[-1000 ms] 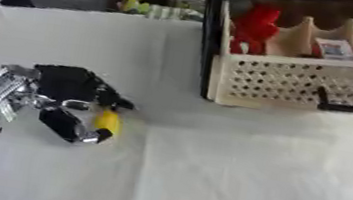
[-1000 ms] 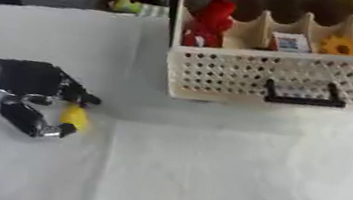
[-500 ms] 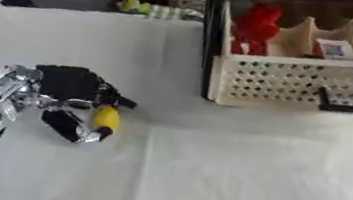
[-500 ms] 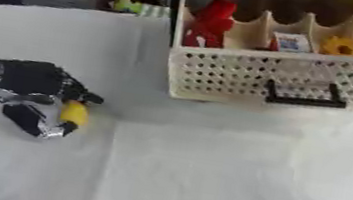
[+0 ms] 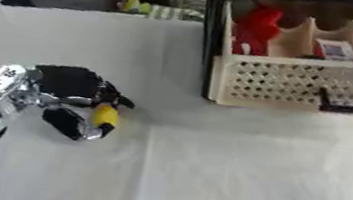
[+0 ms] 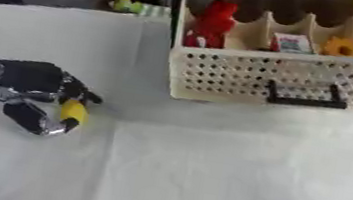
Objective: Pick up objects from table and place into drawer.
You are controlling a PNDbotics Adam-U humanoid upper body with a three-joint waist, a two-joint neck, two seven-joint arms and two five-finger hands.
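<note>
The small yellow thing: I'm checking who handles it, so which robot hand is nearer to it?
Left. The left hand has the yellow thing at its fingertips, low on the table's left side. The right hand shows in neither view.

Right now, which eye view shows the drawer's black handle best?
The right eye view: the whole black handle shows on the perforated drawer front, well inside the frame. In the left eye view the same handle sits at the right edge, its right end cut off.

matt white cloth covers the table (image 5: 229,181). the drawer (image 5: 306,84) looks like perforated cream plastic with pale wooden dividers. the left hand (image 5: 71,90) is matt black with shiny silver metal.
</note>
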